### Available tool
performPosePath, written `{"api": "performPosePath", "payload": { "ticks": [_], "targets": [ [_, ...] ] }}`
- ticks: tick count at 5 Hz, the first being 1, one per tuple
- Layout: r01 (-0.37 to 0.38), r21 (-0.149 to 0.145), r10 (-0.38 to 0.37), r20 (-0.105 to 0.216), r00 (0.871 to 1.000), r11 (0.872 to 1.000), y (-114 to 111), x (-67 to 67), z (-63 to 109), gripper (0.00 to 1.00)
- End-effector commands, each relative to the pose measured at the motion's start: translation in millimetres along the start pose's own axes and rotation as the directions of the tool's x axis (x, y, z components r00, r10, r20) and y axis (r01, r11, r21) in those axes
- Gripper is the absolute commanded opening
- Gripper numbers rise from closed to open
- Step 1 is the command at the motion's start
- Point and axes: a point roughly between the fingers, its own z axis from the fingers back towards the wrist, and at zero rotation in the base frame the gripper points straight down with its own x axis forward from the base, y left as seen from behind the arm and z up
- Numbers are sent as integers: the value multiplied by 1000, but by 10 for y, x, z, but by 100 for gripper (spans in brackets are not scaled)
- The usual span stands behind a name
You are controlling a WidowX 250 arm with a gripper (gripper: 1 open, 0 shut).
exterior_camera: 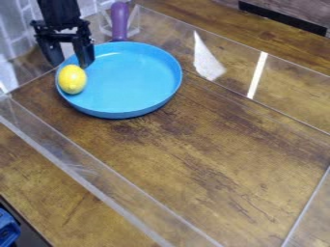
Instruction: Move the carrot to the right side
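No carrot shows in this view. A small round yellow fruit [72,79] lies on the left edge of a blue plate [135,82] at the table's far left. My black gripper [62,48] hangs just behind and above the fruit, at the plate's far-left rim. Its fingers [84,48] are spread open with nothing between them, and it does not touch the fruit.
A purple object [120,17] stands behind the plate. Clear plastic walls [77,164] run along the front-left and around the wooden table [219,164]. A blue thing [7,232] sits at the bottom-left corner.
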Motion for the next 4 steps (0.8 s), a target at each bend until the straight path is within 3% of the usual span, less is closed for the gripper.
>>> {"api": "performPosePath", "payload": {
  "ticks": [1, 2, 3, 4],
  "targets": [
    [40, 18, -40, 34, 999, 999, 26, 105, 166, 100],
    [59, 17, -59, 28, 998, 998, 65, 161, 199, 0],
    [66, 17, -66, 25, 997, 998, 79, 157, 188, 0],
    [78, 6, -78, 26, 997, 997, 77, 180, 248, 100]
  ]
}}
